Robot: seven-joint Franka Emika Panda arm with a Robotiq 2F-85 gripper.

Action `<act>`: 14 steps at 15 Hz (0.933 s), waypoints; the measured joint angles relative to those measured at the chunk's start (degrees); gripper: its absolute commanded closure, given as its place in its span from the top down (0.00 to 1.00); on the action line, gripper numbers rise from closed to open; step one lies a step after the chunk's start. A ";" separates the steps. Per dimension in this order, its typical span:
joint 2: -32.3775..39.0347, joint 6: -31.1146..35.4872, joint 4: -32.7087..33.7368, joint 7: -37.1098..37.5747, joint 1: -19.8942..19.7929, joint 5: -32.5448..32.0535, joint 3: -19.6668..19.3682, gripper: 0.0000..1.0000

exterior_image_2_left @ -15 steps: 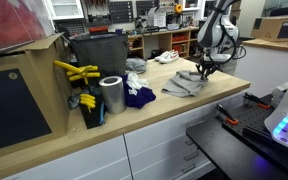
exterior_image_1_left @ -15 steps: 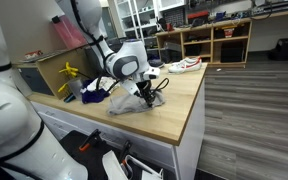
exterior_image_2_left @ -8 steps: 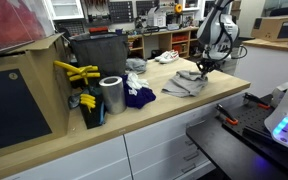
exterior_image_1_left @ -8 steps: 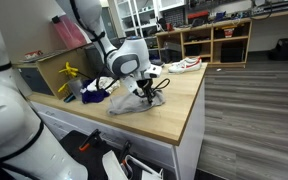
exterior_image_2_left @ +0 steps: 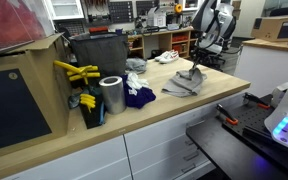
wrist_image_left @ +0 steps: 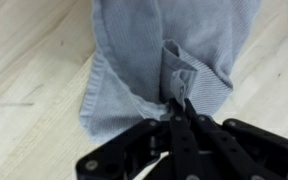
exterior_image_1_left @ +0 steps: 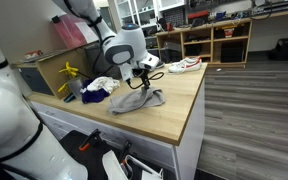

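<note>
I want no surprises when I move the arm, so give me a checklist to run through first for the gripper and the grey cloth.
1. Gripper shut on the cloth: ok, a fold sits between the fingertips.
2. Cloth clear of the table: not ok, its lower part lies on the wood.
3. Cloth apart from the blue cloth: ok.
4. Shoe away from the cloth: ok.
5. Grip firm enough not to slip: cannot tell.
</note>
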 measured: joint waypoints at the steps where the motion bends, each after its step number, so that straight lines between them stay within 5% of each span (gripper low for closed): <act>1: -0.33 -0.12 0.01 -0.54 0.02 2.95 1.59 0.01; 6: -0.60 -0.17 0.63 -3.45 0.58 14.65 9.19 0.01; 14: 1.53 1.07 4.62 -3.56 1.33 16.09 12.71 0.01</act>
